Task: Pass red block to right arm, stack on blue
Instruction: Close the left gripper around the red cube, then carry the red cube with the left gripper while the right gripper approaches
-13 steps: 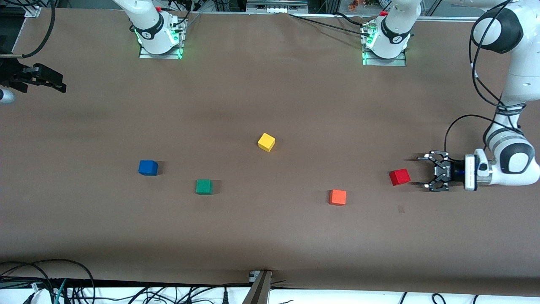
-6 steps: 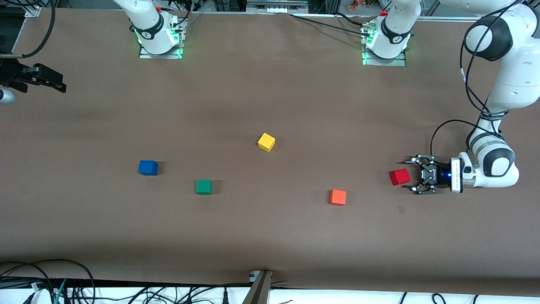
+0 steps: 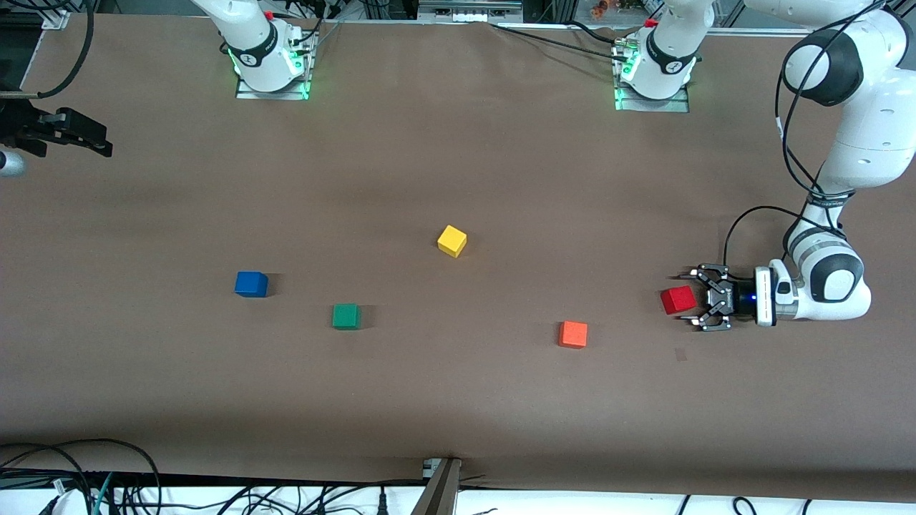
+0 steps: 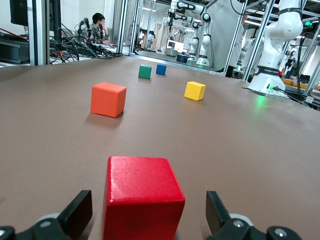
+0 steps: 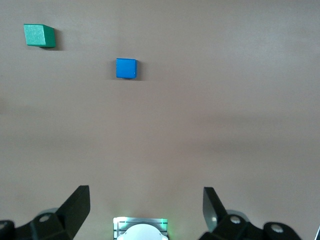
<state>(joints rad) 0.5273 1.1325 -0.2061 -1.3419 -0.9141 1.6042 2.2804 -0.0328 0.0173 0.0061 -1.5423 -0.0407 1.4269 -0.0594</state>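
My left gripper (image 3: 685,300) lay low near bench's left-arm edge, fingers spread either side of small bright red wooden cube (image 3: 677,300), not yet pinching, lined up for grab. Small blue cube (image 3: 251,284) sat well apart toward right-arm end. My right gripper (image 5: 145,207) waited open, high over bench.
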